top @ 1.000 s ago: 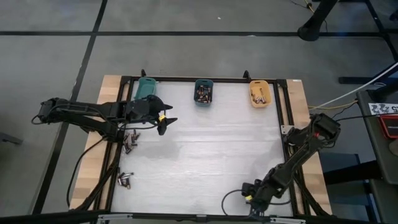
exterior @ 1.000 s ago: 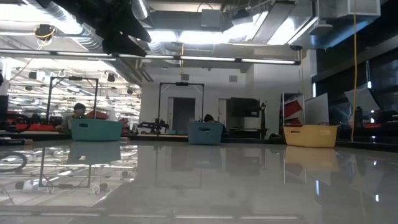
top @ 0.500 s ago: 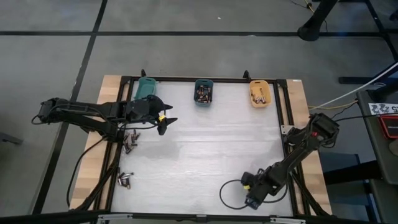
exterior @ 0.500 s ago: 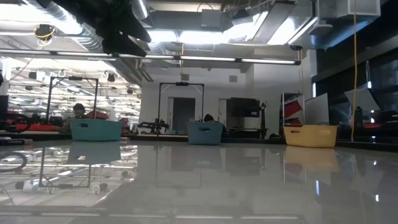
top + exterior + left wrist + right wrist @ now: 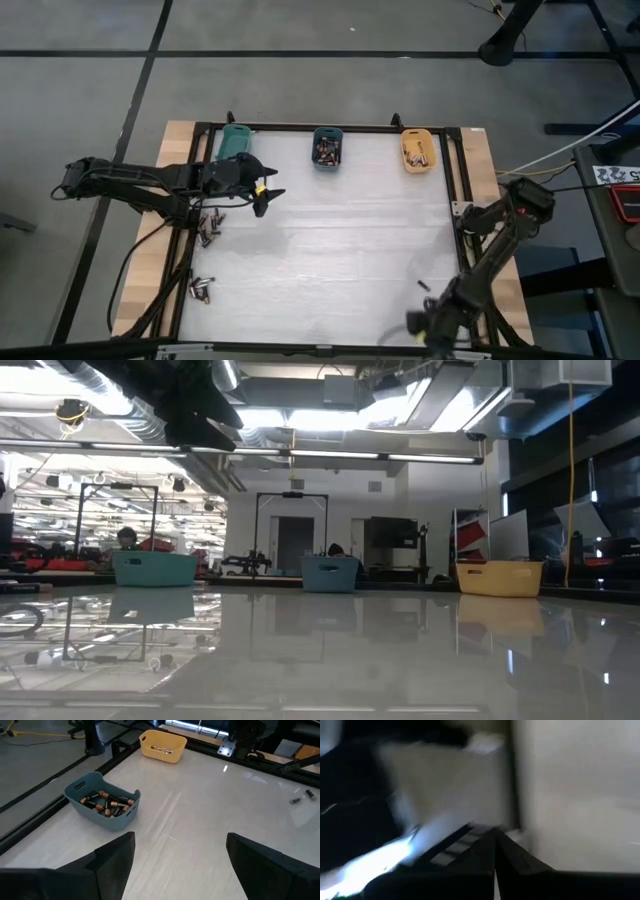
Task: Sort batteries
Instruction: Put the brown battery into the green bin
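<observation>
High view: left pincer (image 5: 266,196) upper left of tabletop (image 5: 330,250), fingers spread wide, empty. Right pincer (image 5: 418,322) lower right, closed, empty. Batteries (image 5: 207,228) loose at left edge; more in blue bin (image 5: 327,148), orange bin (image 5: 416,150).

From here the table (image 5: 330,650) reads bright and glossy, mirroring the ceiling lights (image 5: 330,420) at twelve o'clock in the low view. My right wrist feed is heavily smeared and dark, with a glare streak at eight o'clock.
</observation>
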Tool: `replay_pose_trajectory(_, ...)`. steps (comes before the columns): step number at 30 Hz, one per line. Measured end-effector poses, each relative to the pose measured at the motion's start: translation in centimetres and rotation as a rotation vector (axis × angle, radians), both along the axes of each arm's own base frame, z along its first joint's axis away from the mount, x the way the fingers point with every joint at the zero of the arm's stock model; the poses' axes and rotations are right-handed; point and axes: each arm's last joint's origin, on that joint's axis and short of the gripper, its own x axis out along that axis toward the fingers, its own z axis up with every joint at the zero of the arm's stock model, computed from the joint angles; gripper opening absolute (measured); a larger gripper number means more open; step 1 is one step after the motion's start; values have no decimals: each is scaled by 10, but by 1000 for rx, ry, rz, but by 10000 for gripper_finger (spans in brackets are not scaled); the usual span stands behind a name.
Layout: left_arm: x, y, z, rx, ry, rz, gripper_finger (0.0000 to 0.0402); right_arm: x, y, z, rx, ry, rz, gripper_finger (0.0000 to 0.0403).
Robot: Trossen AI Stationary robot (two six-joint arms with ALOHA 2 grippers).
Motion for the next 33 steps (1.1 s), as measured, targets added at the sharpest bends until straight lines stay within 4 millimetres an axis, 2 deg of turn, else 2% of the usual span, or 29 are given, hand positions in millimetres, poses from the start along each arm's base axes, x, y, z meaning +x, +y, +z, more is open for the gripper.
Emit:
replay_pose_trajectory(4, 0, 0, 0, 15, 2, 10, 301, -14, 15, -3, 139, 21, 33, 0)
replay_pose_trajectory(8, 0, 0, 1, 21, -4, 10, 301, -19, 14, -14, 161, 57, -20, 0)
replay_pose_trajectory(13, 1, 1, 3, 30, -23, 7, 301, -21, 9, -31, 120, 99, -48, 0)
replay_pose_trajectory(17, 1, 1, 3, 15, -26, 14, 301, -19, 11, -36, 130, 87, -53, 0)
replay_pose_trajectory(24, 1, 1, 2, 15, -23, 14, 301, -17, 14, -57, 74, 111, -59, 0)
replay_pose_trajectory(33, 1, 1, 2, 15, -24, 14, 301, -21, 16, -69, 47, 185, -52, 0)
